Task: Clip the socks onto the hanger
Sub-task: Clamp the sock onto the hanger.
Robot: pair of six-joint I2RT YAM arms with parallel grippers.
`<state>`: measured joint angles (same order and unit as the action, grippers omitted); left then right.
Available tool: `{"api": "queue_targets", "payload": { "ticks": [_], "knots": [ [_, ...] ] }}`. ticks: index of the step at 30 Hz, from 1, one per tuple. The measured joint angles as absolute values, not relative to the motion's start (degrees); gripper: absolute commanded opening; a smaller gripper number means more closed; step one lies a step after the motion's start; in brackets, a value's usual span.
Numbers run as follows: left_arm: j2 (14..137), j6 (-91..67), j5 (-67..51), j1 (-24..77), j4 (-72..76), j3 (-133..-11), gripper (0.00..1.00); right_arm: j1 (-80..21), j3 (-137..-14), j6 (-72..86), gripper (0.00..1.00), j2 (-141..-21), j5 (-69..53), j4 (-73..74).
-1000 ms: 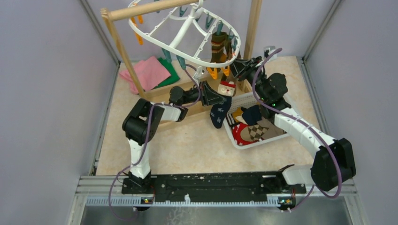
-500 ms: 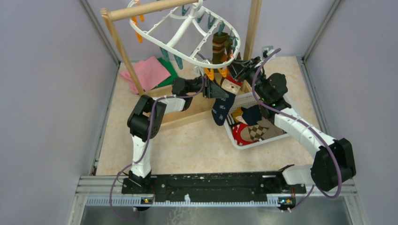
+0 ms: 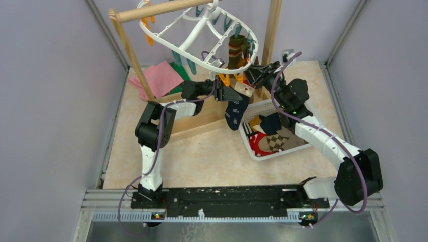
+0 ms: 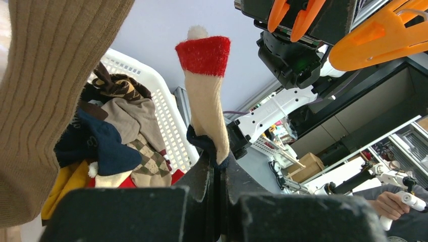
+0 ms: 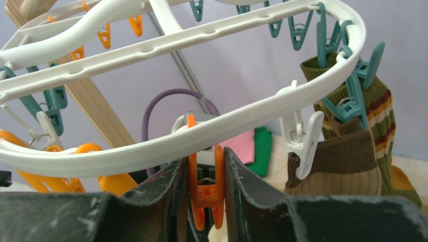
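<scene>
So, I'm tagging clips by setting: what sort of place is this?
Probably a robot lab cell: plain grey walls around a table, two arms bolted at its edge, a hanger inside.

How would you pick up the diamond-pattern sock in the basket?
Come straight down from above. The argyle sock lies flat on top inside the white basket, and the basket's walls would block a sideways reach. The best spot to pinch is probably the part by the near rim, where nothing seems to cover it.
</scene>
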<state>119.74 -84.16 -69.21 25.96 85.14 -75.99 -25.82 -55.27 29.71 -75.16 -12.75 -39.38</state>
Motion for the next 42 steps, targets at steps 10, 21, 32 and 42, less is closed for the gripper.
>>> {"api": "queue_targets", "payload": {
  "ticks": [10,21,32,42],
  "knots": [
    [119.7,-85.0,-69.3,25.8,85.1,-76.0,0.0,-25.8,-55.3,29.6,0.12,-75.2,-12.7,-39.4],
    [117.8,-84.9,-68.5,25.6,85.1,-75.9,0.0,-25.8,-55.3,29.4,0.12,-75.2,-12.5,-39.3],
    [115.5,-81.5,-65.5,25.5,85.3,-73.2,0.0,-25.8,-55.3,29.0,0.12,-75.2,-12.1,-39.3],
    [115.5,-81.5,-66.3,25.8,85.3,-73.2,0.0,-25.8,-55.3,28.7,0.12,-75.2,-12.0,-39.2]
  ]
}}
